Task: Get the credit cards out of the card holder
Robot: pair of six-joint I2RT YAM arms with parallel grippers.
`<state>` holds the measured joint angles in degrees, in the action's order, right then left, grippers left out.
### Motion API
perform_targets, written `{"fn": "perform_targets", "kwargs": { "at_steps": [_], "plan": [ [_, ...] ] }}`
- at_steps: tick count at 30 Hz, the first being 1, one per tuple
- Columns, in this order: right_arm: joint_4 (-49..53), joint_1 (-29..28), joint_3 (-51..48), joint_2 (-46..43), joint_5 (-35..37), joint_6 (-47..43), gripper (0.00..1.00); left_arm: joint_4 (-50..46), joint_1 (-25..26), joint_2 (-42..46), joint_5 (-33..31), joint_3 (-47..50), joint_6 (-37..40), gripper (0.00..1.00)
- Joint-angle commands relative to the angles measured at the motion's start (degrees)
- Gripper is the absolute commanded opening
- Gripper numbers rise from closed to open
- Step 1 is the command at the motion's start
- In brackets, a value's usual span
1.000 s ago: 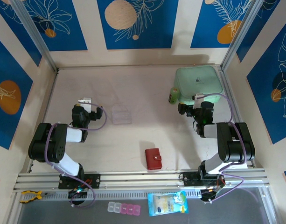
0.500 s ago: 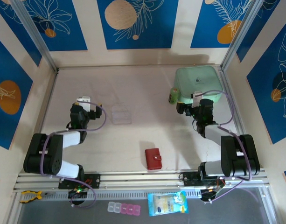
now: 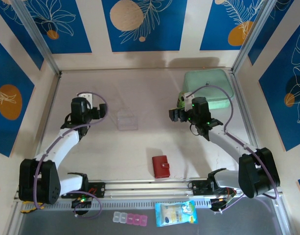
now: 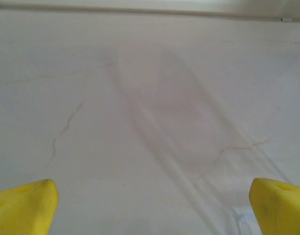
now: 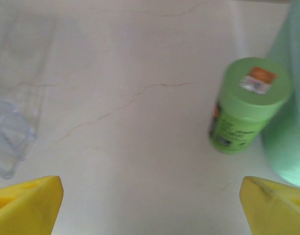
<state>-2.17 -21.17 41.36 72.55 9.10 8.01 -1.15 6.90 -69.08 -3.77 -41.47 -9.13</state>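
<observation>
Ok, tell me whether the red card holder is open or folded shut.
Folded shut: the card holder lies flat as one compact red rectangle, nothing of its inside showing.

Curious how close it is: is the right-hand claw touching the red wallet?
Apart. Top view: the right gripper hangs well beyond the red wallet, with bare table between them.

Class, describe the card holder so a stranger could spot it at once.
Find the metal rail along the near edge. Just beyond its middle lies the card holder, a small closed red wallet with a snap tab. Unlike the clear tray and mint-green case farther back, it is red.
</observation>
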Motion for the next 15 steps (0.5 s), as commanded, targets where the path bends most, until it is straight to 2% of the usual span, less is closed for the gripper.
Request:
{"fn": "perform_targets", "kwargs": {
  "at_steps": [1,9,15],
  "plan": [
    [8.41,-3.84,4.88,2.67,2.49,6.75,0.92,-15.50,0.40,2.36,3.24,-5.65,-3.56,1.00],
    [15.28,-13.17,16.45,14.19,4.59,19.01,0.83,-31.94,0.31,2.72,10.38,-15.05,-1.71,1.00],
    [19.64,-18.36,24.36,22.26,5.91,23.98,0.68,-35.81,0.12,3.43,8.54,-15.68,3.02,1.00]
  ]
}}
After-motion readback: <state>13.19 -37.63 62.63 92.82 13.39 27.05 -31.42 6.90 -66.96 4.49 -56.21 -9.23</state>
